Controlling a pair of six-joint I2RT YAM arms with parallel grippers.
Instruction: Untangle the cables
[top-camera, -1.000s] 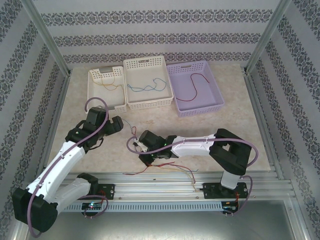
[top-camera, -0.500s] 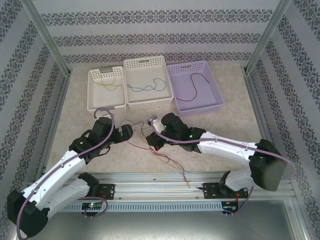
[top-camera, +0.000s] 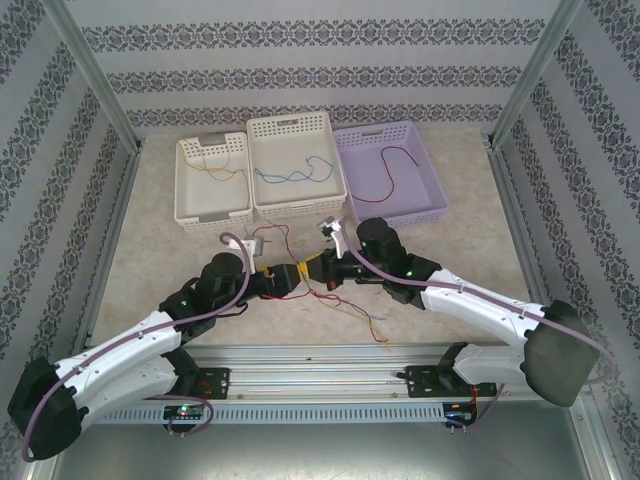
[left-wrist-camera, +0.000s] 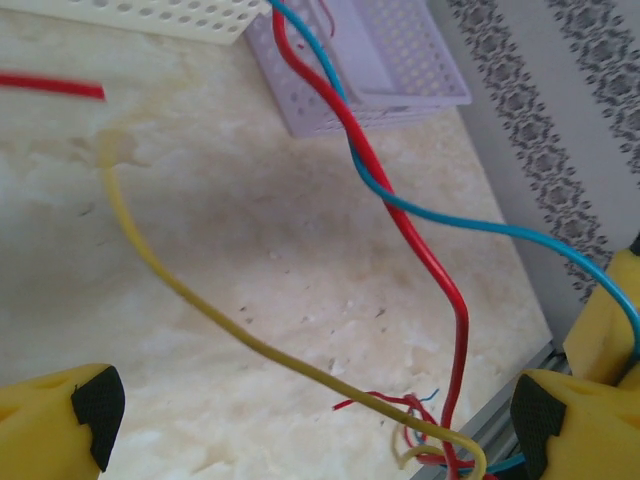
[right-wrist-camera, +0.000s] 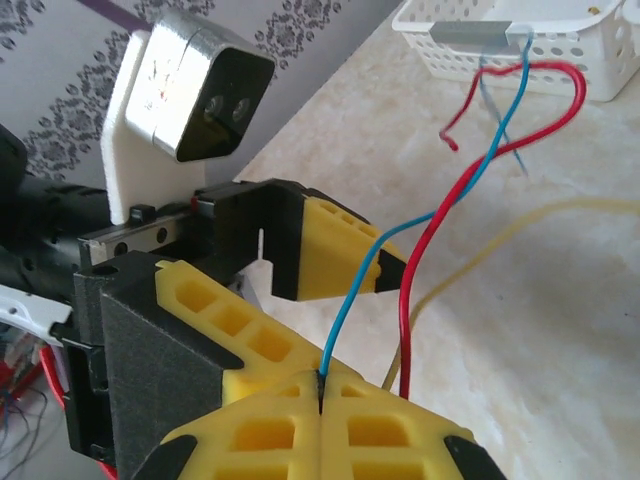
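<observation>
The left arm has swung inward and the right has lifted from where they were a second ago, and the two grippers now meet nose to nose at the middle of the table, just in front of the baskets. The right gripper is clamped on a blue wire, which rises out of the seam between its yellow fingers. The left gripper stands wide, holding nothing. In its wrist view a red wire, the blue one and a yellow wire all run through the gap between its fingers, with red and blue crossing over each other.

From above, the knot of cables lies on the table between the grippers, loose ends trailing toward the near rail.

Part of the job looks done. A yellow strand lies in the cream basket, a blue strand in the white basket, and a red strand in the purple basket. What remains is the bundle at the middle: several wires are twisted together there, so I judge the task perhaps half finished, with the blue one the likely next to come free.
</observation>
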